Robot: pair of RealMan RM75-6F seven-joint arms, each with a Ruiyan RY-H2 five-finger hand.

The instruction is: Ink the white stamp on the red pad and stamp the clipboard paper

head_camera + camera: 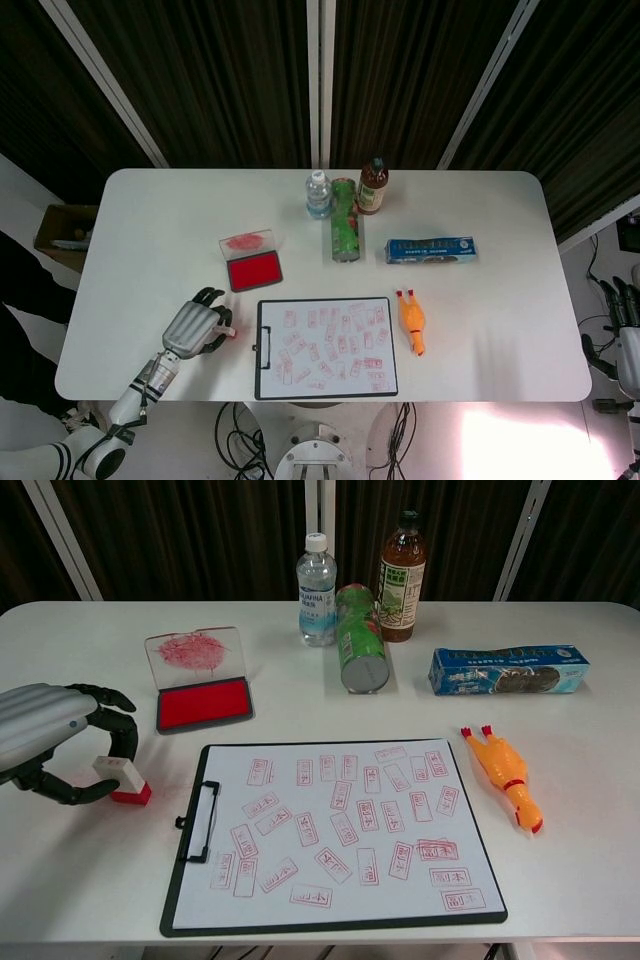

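Observation:
The white stamp with its red base stands tilted on the table left of the clipboard, small in the head view. My left hand curls around it and pinches its white body between thumb and fingers. The red ink pad lies open behind it, its stained lid raised. The clipboard paper carries several red stamp marks. My right hand hangs off the table's right side with fingers spread, holding nothing.
Along the back stand a water bottle, a green can lying on its side and a tea bottle. A blue box and a rubber chicken lie right of the clipboard.

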